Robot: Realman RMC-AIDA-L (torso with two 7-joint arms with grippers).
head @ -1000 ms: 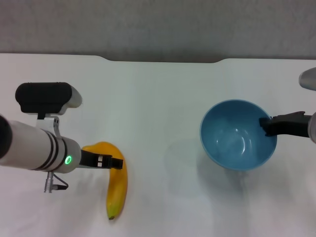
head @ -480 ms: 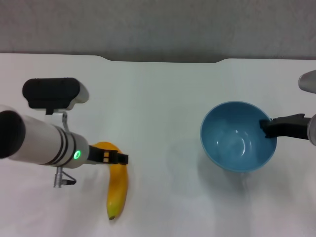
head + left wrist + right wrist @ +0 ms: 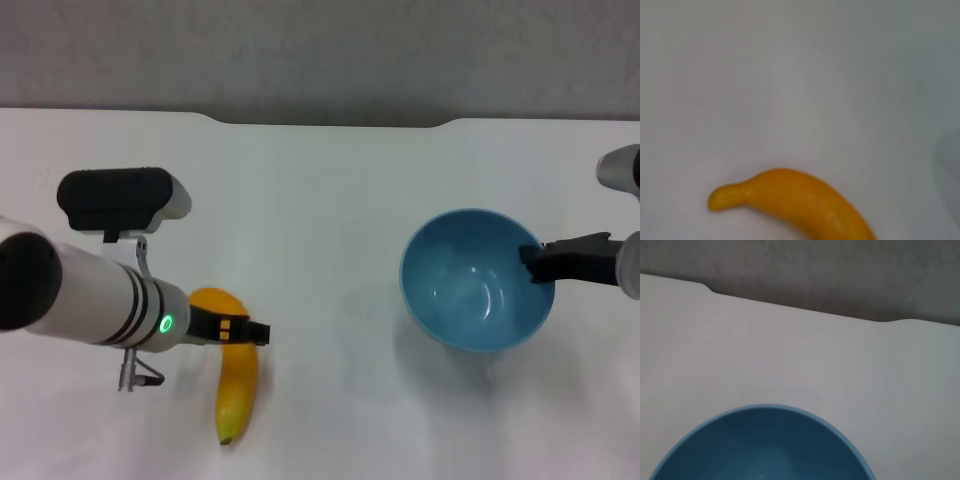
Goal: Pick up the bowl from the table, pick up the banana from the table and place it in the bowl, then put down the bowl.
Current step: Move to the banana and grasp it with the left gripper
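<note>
Two arms work over the white table [image 3: 330,200]. The right gripper [image 3: 533,262] clamps the right-hand rim of the light-blue bowl [image 3: 470,285], which sits at the right side of the table and looks slightly raised above it, though that is hard to judge. The left gripper [image 3: 252,332] is over the upper part of the banana [image 3: 238,385], which lies on the table at the left, stem end toward the far edge; its fingers are open, not closed on the fruit.
</note>
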